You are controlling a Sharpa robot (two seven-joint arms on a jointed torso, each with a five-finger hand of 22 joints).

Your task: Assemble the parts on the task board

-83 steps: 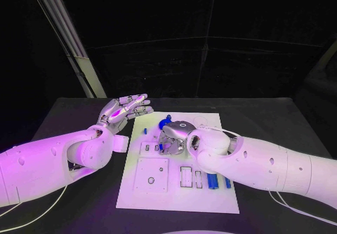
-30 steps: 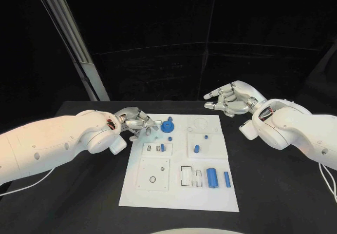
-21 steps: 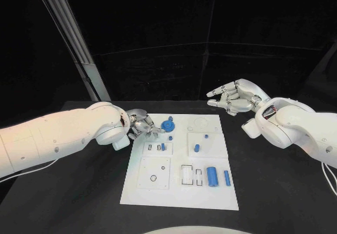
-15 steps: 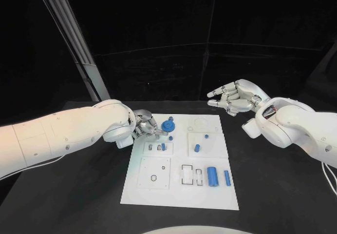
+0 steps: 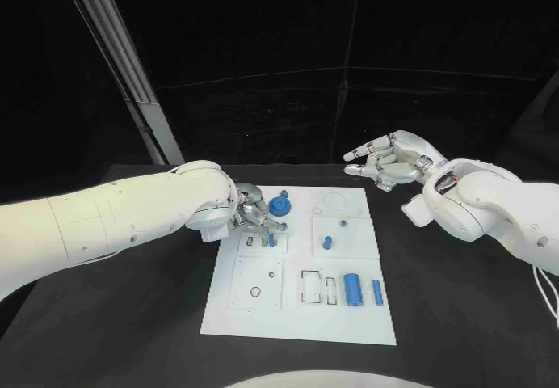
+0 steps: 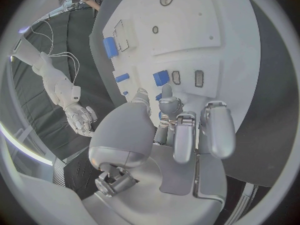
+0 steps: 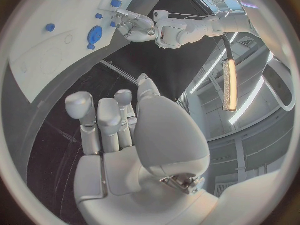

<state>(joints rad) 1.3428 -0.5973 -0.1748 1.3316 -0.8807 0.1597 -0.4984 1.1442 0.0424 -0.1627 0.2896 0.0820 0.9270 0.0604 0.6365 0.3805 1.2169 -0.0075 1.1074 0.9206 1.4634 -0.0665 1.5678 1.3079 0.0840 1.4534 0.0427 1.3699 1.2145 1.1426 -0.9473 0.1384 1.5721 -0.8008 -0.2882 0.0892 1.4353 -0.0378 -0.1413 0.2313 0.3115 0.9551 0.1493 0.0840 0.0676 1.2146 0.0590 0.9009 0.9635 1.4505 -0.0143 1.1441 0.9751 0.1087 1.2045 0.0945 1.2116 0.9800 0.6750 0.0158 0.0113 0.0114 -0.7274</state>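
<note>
Your left hand (image 5: 250, 212) hovers over a small blue part (image 5: 273, 240) at the task board's (image 5: 292, 319) ten o'clock, several parts lie loose, your right hand (image 5: 390, 160) hovers empty.

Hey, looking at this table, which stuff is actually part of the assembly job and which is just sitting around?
Part of the job:
- white task board
- blue parts on it, such as the round blue part and the blue cylinder
- left robot hand, over the board's far left
- right robot hand, raised beyond the board

Just around:
- black table
- metal post
</note>
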